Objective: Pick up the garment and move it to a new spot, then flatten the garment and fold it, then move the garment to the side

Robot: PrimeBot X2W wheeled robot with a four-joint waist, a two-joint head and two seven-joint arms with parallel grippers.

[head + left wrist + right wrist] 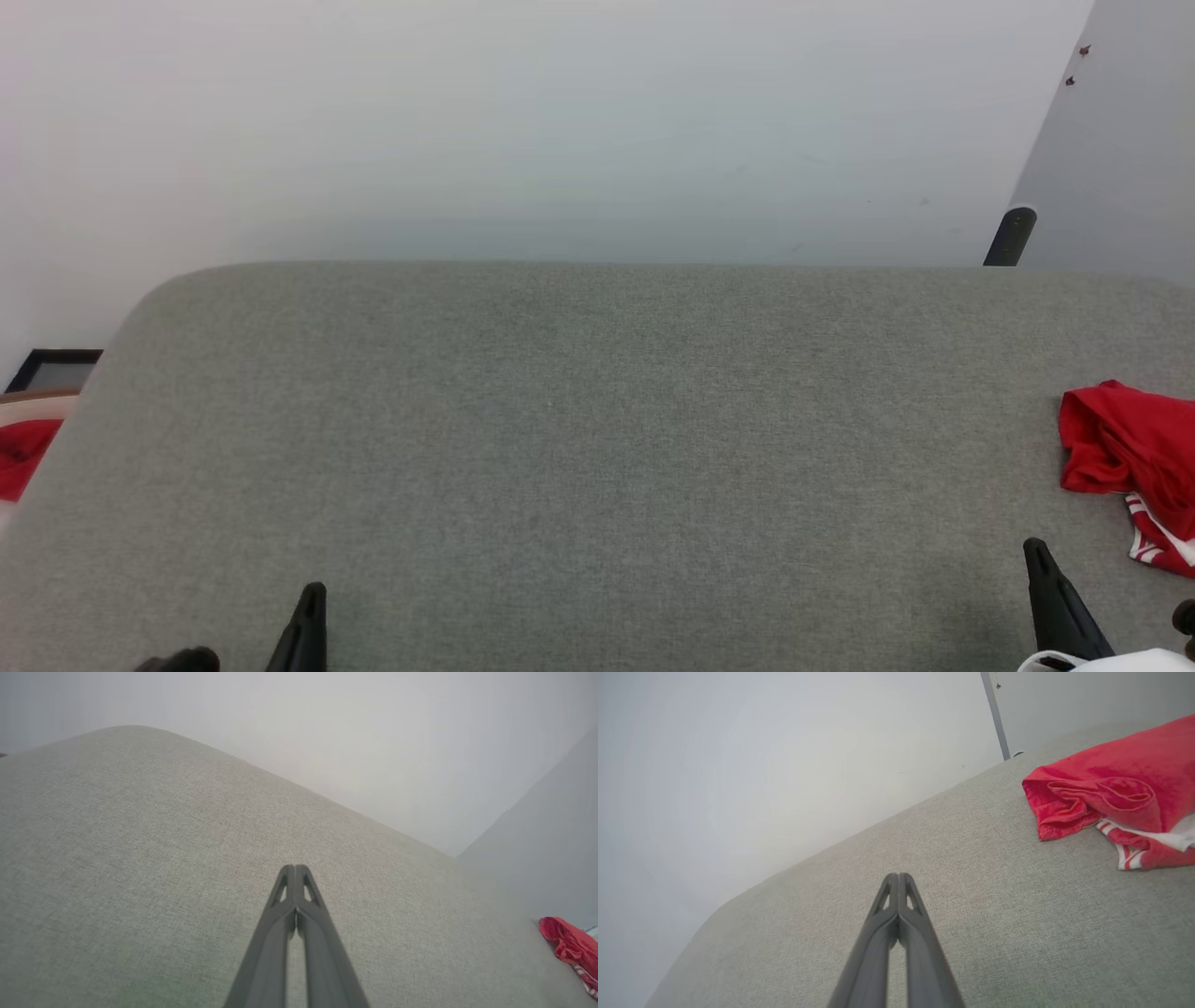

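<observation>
Grey upholstered surface (597, 439) is being left open between the left gripper (316, 590) and right gripper (1032, 546) (both pinched together, empty), with the garment (1134, 457) being seen crumpled at its right edge, nearer than a dark post (1011, 236).

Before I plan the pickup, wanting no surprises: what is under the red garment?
The garment lies bunched on the grey cushion. A red-and-white striped edge shows beneath its red folds. Anything else under the heap is covered.

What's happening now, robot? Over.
Left gripper shut, empty. Right gripper shut, empty. Shirt crumpled at right of grey pad, untouched. Nothing blocking it.
</observation>
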